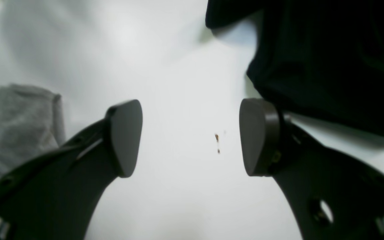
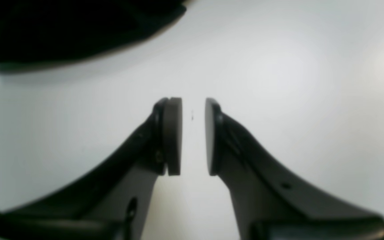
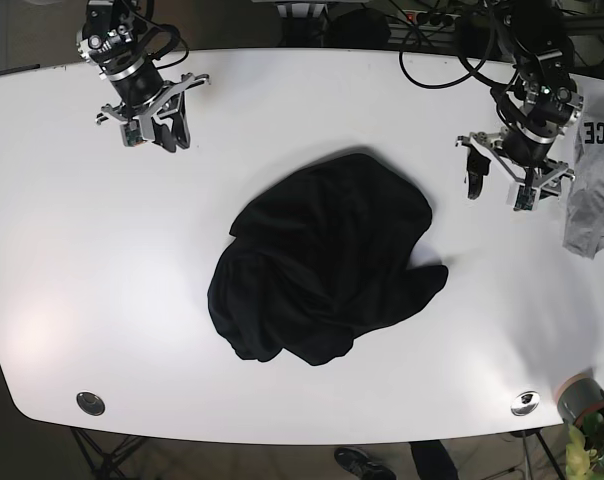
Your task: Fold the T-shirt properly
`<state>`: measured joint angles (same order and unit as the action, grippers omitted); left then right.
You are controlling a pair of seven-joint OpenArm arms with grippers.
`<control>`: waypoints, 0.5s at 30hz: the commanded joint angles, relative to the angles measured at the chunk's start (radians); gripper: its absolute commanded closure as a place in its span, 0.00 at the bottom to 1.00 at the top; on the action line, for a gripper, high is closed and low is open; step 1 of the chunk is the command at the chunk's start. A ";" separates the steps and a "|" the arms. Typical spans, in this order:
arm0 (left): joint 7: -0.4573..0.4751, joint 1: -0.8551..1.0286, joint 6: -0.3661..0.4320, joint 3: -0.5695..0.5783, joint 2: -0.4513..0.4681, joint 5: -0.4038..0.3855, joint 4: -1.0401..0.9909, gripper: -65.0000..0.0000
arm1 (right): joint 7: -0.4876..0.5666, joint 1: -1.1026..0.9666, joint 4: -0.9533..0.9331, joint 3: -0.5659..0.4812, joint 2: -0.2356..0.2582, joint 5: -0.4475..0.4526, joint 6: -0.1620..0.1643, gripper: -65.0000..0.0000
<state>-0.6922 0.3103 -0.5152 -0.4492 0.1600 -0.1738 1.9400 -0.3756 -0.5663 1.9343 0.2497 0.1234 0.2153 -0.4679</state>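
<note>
The black T-shirt [image 3: 322, 260] lies crumpled in a heap at the middle of the white table [image 3: 312, 90]. My left gripper [image 1: 190, 136] hovers open over bare table, with a fold of the T-shirt [image 1: 328, 60] just beyond its right finger. In the base view the left gripper [image 3: 494, 190] stands at the right, apart from the shirt. My right gripper [image 2: 193, 133] has its jaws only a narrow gap apart and nothing between them. An edge of the T-shirt [image 2: 72, 26] lies ahead to its left. The right gripper [image 3: 160, 135] stands at the table's far left.
A grey printed garment [image 3: 597, 190] lies at the table's right edge, beside the left arm, and the grey garment [image 1: 15, 123] shows left of the left finger. Two round metal discs [image 3: 90, 403] [image 3: 525, 402] sit near the front edge. A plant pot [image 3: 582, 400] stands beyond the front right corner.
</note>
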 commanded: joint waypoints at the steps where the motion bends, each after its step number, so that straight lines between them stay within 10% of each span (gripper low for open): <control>1: 0.018 0.005 0.008 -0.004 0.005 -0.007 -0.001 0.35 | 0.023 -0.002 0.021 0.003 -0.020 0.049 -0.001 0.83; 10: 0.019 0.014 0.005 -0.009 0.033 -0.008 -0.147 0.35 | 0.023 0.004 0.021 -0.109 -0.008 0.052 0.002 0.81; 15: 0.058 0.043 0.003 -0.015 0.048 -0.010 -0.175 0.35 | 0.010 0.048 0.021 -0.201 -0.008 -0.024 0.005 0.62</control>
<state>-0.6834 0.3496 -0.5114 -0.4549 0.1982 -0.1726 1.7508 -0.3862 -0.5278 1.9347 0.0616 0.1173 0.1955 -0.4541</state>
